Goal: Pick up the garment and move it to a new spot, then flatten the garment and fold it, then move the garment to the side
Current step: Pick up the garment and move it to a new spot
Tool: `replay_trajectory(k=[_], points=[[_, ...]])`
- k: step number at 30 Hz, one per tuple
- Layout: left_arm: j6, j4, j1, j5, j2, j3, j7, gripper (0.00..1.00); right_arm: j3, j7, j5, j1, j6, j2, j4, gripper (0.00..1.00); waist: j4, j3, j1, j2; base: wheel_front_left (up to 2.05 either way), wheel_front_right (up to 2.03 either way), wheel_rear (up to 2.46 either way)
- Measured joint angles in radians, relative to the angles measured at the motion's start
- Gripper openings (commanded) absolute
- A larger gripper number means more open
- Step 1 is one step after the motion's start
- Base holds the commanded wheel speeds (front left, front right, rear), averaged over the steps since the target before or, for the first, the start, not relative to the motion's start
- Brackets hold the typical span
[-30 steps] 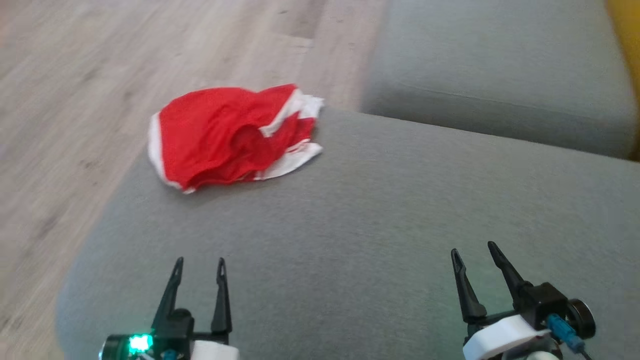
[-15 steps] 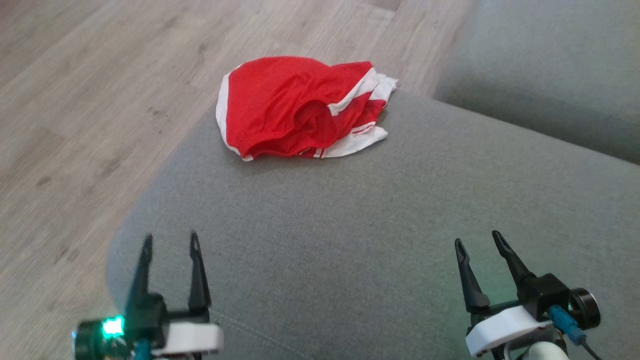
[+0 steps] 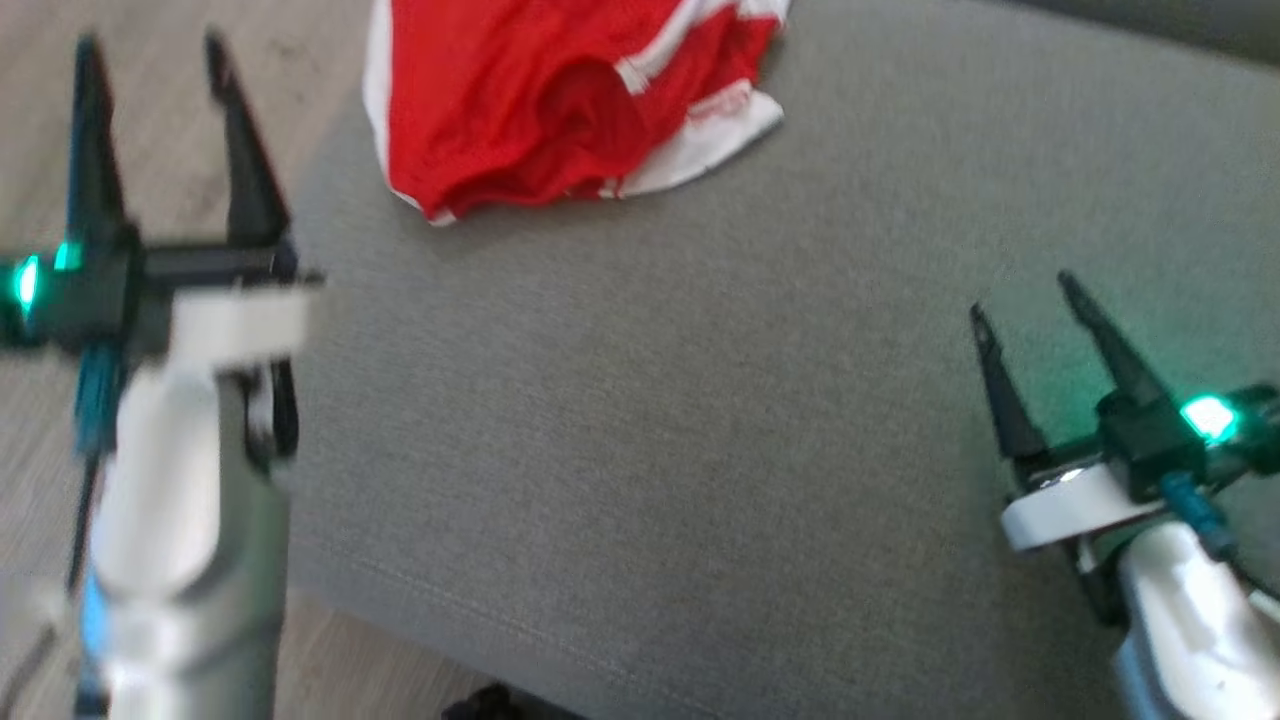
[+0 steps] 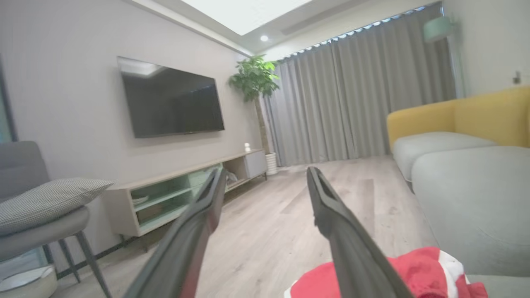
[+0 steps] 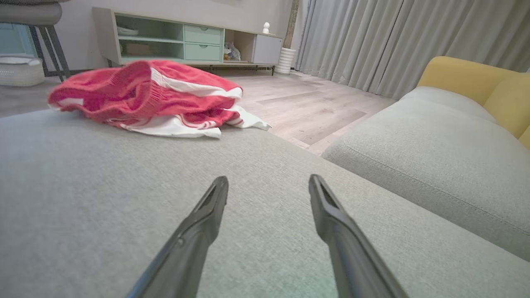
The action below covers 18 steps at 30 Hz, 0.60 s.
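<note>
The garment [image 3: 560,110], red w/ white trim, is seen crumpled at the far left corner of the grey cushion [image 3: 700,420], untouched. Both tools are held wide & empty. The left gripper [image 3: 150,45] is off the cushion's left edge, over the floor; the right gripper [image 3: 1024,298] is low over the cushion, well apart from the garment. For a clean pick, the left gripper should prob. be swung right & down onto a raised fold, not the flat hem. Vs. half a sec ago: the head camera has been tipped down, & the left gripper has been brought up beside the garment.
</note>
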<state>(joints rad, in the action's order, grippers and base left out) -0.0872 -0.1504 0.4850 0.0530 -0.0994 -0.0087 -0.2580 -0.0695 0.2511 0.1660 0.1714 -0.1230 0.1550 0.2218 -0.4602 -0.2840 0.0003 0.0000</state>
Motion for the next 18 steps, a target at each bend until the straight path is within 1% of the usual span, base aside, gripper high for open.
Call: replay_trajectory(k=[2, 5, 8, 10, 12, 14, 16, 18], points=[[0.038, -0.093, 0.108, -0.003, -0.007, -0.021, 0.000, 1.00, -0.007, 0.000, 0.003, 0.026, 0.000, 0.035, -0.009, 1.00, 0.010, -0.049, 0.0001, 0.0000, 0.00, 0.00, 0.00], [0.109, -0.232, 0.266, 0.006, -0.007, -0.039, 0.000, 1.00, -0.021, 0.000, 0.009, 0.062, 0.000, 0.086, -0.029, 1.00, 0.027, -0.118, 0.0001, 0.0000, 0.00, 0.00, 0.00], [0.157, -0.379, 0.395, 0.009, -0.004, -0.061, 0.000, 1.00, -0.015, 0.000, 0.011, 0.093, 0.000, 0.128, -0.061, 1.00, 0.045, -0.181, 0.0002, 0.0000, 0.00, 0.00, 0.00], [0.185, -0.493, 0.451, 0.009, -0.001, -0.091, 0.000, 1.00, -0.010, 0.005, 0.011, 0.108, 0.000, 0.146, -0.090, 1.00, 0.058, -0.217, 0.0001, 0.0000, 0.00, 0.00, 0.00], [0.203, -0.602, 0.480, 0.011, 0.007, -0.125, 0.000, 1.00, -0.004, 0.009, 0.011, 0.118, 0.000, 0.154, -0.119, 1.00, 0.071, -0.247, 0.0000, 0.0000, 0.00, 0.00, 0.00], [0.212, -0.703, 0.496, 0.027, 0.018, -0.152, 0.000, 1.00, 0.000, 0.013, 0.010, 0.127, 0.000, 0.162, -0.144, 1.00, 0.083, -0.273, -0.0001, 0.0000, 0.00, 0.00, 0.00], [0.212, -0.774, 0.509, 0.031, 0.022, -0.171, 0.000, 1.00, 0.001, 0.014, 0.010, 0.130, 0.000, 0.175, -0.170, 1.00, 0.094, -0.295, -0.0002, 0.0000, 0.00, 0.00, 0.00], [0.212, -0.814, 0.527, 0.035, 0.021, -0.182, 0.000, 1.00, 0.007, 0.019, 0.010, 0.131, 0.000, 0.183, -0.192, 1.00, 0.103, -0.313, -0.0003, 0.0000, 0.00, 0.00, 0.00]])
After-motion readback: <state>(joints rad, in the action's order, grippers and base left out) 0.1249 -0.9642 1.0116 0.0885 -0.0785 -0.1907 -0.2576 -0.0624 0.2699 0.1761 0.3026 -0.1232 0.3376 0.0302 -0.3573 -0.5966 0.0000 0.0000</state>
